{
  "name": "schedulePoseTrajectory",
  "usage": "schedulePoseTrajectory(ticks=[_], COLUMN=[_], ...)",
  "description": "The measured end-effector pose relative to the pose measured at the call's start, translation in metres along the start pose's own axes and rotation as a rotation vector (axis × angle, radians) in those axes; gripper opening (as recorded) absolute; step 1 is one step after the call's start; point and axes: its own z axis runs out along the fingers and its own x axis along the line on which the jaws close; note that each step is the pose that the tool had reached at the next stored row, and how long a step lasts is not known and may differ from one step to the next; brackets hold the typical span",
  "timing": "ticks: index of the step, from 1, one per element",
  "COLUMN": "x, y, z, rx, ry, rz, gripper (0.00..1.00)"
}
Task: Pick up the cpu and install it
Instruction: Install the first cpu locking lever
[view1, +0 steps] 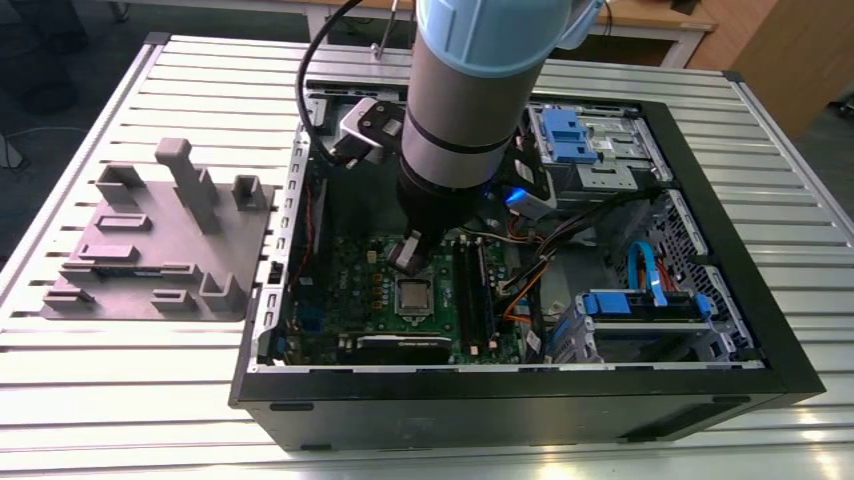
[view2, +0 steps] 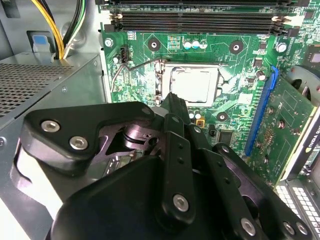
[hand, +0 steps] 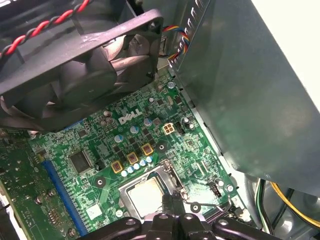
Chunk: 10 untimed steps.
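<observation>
I am hovering inside the case (view1: 694, 300) over the board (hand: 150, 130), my gripper (view2: 171, 97) pressed together and holding nothing. The cpu (view2: 194, 84) is sitting flat in its socket (view2: 165, 75), just beyond my fingertips.

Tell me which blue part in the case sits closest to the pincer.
The long blue slot on the board, beside the cpu socket. The blue drive brackets sit farther toward the exterior view's right.

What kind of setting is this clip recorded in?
Probably a robotics lab or test bench for PC assembly: an open computer case lies on a slatted metal table, a grey fixture plate beside it, and the gripper hangs over the cpu in its socket.
</observation>
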Motion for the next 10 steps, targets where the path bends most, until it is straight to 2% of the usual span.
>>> schedulePoseTrajectory(ticks=[5, 10], x=[-0.0001, -0.0081], y=[-0.0002, -0.0115], z=[0.0, -0.0004], rx=[0.0, -0.0001], ry=[-0.0001, -0.0001], rz=[0.0, 0.0], gripper=[0.1, 0.1])
